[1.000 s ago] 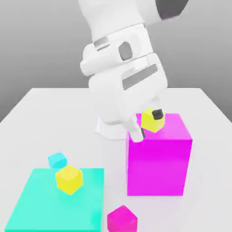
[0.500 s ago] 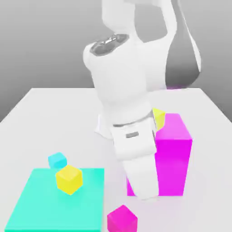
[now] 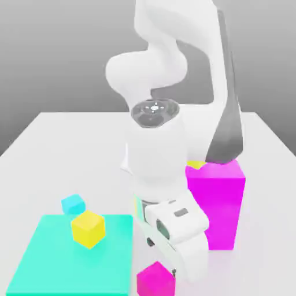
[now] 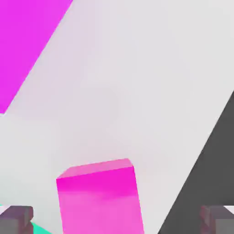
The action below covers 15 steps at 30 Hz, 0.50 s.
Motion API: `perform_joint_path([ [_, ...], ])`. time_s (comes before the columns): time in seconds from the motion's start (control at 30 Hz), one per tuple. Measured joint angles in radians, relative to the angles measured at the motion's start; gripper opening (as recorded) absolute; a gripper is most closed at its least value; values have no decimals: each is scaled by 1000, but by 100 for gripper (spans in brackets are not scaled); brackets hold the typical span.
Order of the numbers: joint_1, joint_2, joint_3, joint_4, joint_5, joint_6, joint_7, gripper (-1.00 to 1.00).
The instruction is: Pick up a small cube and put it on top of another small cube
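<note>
Small magenta cube [image 3: 155, 280] sits on the white table [image 3: 58, 150] at the near edge in the exterior view, just beside the flat cyan pad [image 3: 69, 254], on the pad's exterior-view right. Its bottom is cut off by the frame edge there. In the hand view the same cube [image 4: 98, 201] lies between the two dark fingertips [image 4: 16, 218], which stand wide apart, clear of it on both sides; nothing held. Gripper [image 3: 173, 272] is down low right next to the cube, mostly hidden behind the white hand body.

Big magenta block [image 3: 222, 202] stands behind, partly covered by the arm [image 3: 159, 150]. A yellow cube [image 3: 195, 164] on top of it shows only as a sliver past the arm. Another yellow cube [image 3: 88, 228] rests on the cyan pad. Small cyan cube [image 3: 73, 203] on the table just behind the pad.

Table plain white, glossy. Background flat grey, no room detail.
</note>
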Motion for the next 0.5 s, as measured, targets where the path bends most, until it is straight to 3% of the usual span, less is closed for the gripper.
perform_joint_path([
  [0.2, -86, 155, 109, 32, 97, 124, -116, 0],
  [0.23, -100, 175, 127, 37, 114, 139, -129, -100],
  [0.5, -85, 153, 108, 32, 95, 122, -116, -100],
])
